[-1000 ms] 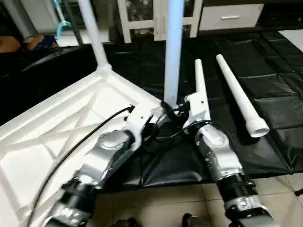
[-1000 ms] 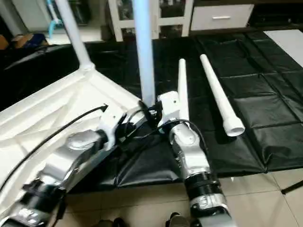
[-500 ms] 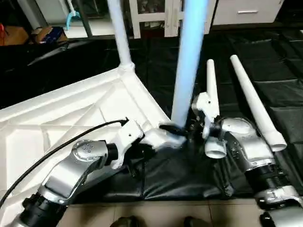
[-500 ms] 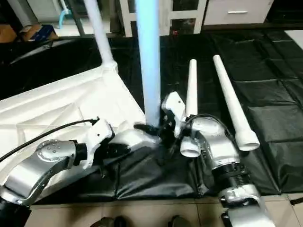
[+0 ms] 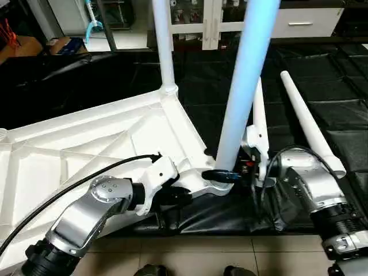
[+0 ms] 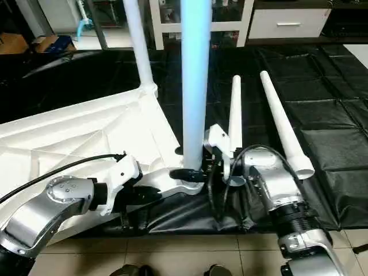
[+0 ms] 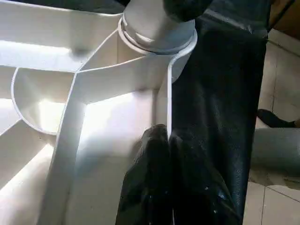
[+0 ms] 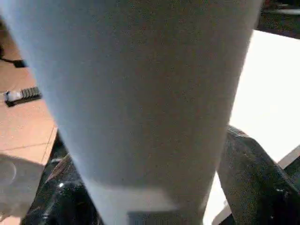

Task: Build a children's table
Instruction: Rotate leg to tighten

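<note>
The right gripper (image 6: pixel 192 173) clamps its black fingers around the base of a white leg (image 5: pixel 244 80), which stands upright in the near corner socket (image 5: pixel 217 185) of the upturned tabletop (image 5: pixel 86 149); the right wrist view shows the fingers (image 8: pixel 253 183) on either side of the tube. A second ago this leg rose from just beside the corner, above the black mat (image 5: pixel 339 98); half a second ago it was nearing the socket. Now its foot sits inside the ring, which suggests the second leg is seated or nearly so, though how deep it sits cannot be told.

The left gripper (image 7: pixel 166 140) has its fingers pressed together on the tabletop's thin edge wall just beside that socket, steadying the piece. Over the same second it has kept its hold near the corner as the tabletop turned.

Further out, another leg (image 5: pixel 163 43) already stands in the far corner socket. Two loose legs (image 6: pixel 234 123) (image 6: pixel 284 129) lie side by side on the mat beyond the right forearm, so by this judgement the build stands about half done.
</note>
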Available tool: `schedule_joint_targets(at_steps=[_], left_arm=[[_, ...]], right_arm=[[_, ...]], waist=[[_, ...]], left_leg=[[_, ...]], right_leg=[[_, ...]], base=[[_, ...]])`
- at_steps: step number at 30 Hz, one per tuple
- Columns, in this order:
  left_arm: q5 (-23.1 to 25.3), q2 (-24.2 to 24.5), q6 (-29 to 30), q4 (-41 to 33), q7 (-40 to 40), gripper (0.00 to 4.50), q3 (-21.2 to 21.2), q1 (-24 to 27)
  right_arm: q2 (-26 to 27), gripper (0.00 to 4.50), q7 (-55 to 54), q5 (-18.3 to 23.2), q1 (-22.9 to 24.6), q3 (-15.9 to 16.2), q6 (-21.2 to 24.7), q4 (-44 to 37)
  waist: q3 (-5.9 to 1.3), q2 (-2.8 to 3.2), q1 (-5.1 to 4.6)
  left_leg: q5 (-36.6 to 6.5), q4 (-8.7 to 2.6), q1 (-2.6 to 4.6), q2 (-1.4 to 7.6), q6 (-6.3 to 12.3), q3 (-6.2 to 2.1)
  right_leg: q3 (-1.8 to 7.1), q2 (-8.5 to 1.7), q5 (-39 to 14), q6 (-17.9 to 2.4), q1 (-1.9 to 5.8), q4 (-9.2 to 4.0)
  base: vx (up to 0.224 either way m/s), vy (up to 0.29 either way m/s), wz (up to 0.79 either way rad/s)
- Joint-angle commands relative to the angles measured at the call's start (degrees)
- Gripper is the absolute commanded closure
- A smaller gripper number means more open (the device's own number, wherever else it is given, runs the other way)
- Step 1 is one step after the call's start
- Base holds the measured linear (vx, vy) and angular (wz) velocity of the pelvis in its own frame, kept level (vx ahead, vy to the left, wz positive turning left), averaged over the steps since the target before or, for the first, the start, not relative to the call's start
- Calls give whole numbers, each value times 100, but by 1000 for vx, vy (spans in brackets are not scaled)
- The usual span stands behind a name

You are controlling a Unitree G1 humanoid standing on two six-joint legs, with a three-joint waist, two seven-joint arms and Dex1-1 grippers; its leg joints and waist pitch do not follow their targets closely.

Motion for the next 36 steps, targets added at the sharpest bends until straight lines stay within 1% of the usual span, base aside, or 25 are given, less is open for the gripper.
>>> schedule_joint_targets(at_steps=[1, 4, 6, 7, 11, 12, 13, 15, 18, 20, 24, 30, 31, 32, 33, 35, 36], left_arm=[[-47, 187, 231, 73, -338, 450, -267, 215], [-36, 185, 229, 80, -326, 450, -264, 218], [-35, 183, 228, 87, -320, 450, -263, 215], [-39, 177, 229, 93, -311, 450, -268, 206], [-40, 170, 226, 102, -310, 450, -281, 192], [-38, 168, 225, 105, -313, 450, -288, 186], [-39, 168, 226, 104, -315, 450, -291, 182], [-42, 169, 227, 104, -317, 450, -291, 180], [-53, 187, 232, 102, -318, 450, -290, 182], [-67, 201, 240, 88, -315, 450, -292, 193], [-87, 214, 254, 72, -317, 450, -300, 197], [-84, 199, 266, 73, -294, 450, -300, 192], [-82, 192, 267, 78, -281, 450, -295, 190], [-82, 191, 267, 79, -279, 450, -294, 190], [-71, 165, 259, 104, -235, 450, -274, 181], [-59, 140, 251, 130, -192, 450, -255, 172], [-8, 7, 244, 268, 17, 450, -163, 106]], right_arm=[[-273, 128, -80, -58, 3, -198, 12, 75], [-308, 128, -89, -93, 37, -204, -9, 72], [-328, 128, -84, -107, 58, -200, -13, 65], [-352, 128, -69, -115, 100, -192, -8, 45], [-365, 128, -44, -125, 144, -161, 12, 47], [-366, 154, -37, -135, 160, -139, 28, 65], [-371, 163, -29, -146, 173, -122, 27, 97], [-380, 165, -21, -151, 174, -117, 26, 129], [-457, 194, 48, -183, 164, -102, 28, 208], [-491, 203, 76, -193, 175, -89, 34, 200], [-525, 238, 114, -234, 218, -25, 56, 165], [-477, 249, 22, -268, 224, 11, 81, 234], [-447, 250, -71, -299, 212, 6, 49, 287], [-443, 251, -83, -303, 210, 5, 45, 293], [-386, 251, -261, -363, 178, -20, -17, 401], [-337, 251, -411, -413, 148, -45, -67, 493], [-186, 252, -879, -562, 59, -94, -159, 751]], waist=[[-342, -58, -26], [-365, -61, -23], [-370, -62, -18], [-372, -46, -13], [-378, -51, -13], [-377, -49, -13], [-380, -52, -10], [-374, -54, -13], [-374, -61, -14], [-370, -59, -13], [-366, -59, -15], [-365, -63, -16], [-358, -53, -17], [-358, -56, -19], [-356, -75, -23], [-344, -60, -29], [-327, -70, -40]], left_leg=[[-1477, -477, 176, 302, 252, -145], [-1193, -449, 149, 297, 402, -145], [-1163, -440, 157, 298, 437, -141], [-1148, -438, 166, 303, 463, -139], [-1116, -434, 163, 304, 471, -143], [-1119, -436, 162, 306, 472, -144], [-1125, -432, 167, 305, 477, -141], [-1154, -436, 158, 304, 483, -144], [-1174, -436, 156, 304, 470, -147], [-1152, -438, 152, 306, 468, -153], [-1173, -436, 156, 306, 483, -149], [-1153, -436, 157, 306, 493, -150], [-1186, -439, 160, 308, 481, -150], [-1210, -441, 159, 305, 474, -149], [-1243, -444, 159, 306, 460, -150], [-1326, -451, 160, 305, 428, -150], [-1445, -466, 163, 305, 376, -150]], right_leg=[[160, -236, -1341, -1230, 173, -340], [152, -240, -1074, -1313, 195, -307], [150, -241, -1060, -1329, 191, -309], [148, -237, -1062, -1345, 188, -309], [142, -231, -1001, -1367, 195, -298], [142, -231, -998, -1371, 196, -297], [142, -230, -994, -1376, 195, -298], [141, -234, -1034, -1374, 201, -298], [142, -241, -1111, -1361, 207, -307], [139, -239, -1112, -1350, 209, -303], [142, -240, -1123, -1352, 202, -309], [138, -234, -1064, -1368, 202, -302], [141, -238, -1110, -1366, 197, -309], [138, -234, -1140, -1359, 200, -311], [142, -240, -1189, -1343, 203, -318], [143, -246, -1321, -1321, 191, -331], [144, -242, -1485, -1287, 177, -347]], base=[[0, 0, 0], [0, 0, 0], [0, 0, 0], [0, 0, 0], [0, 0, 0], [0, 0, 0], [0, 0, 0], [0, 0, 0], [0, 0, 0], [0, 0, 0], [0, 0, 0], [0, 0, 0], [0, 0, 0], [0, 0, 0], [0, 0, 0], [0, 0, 0], [0, 0, 0]])
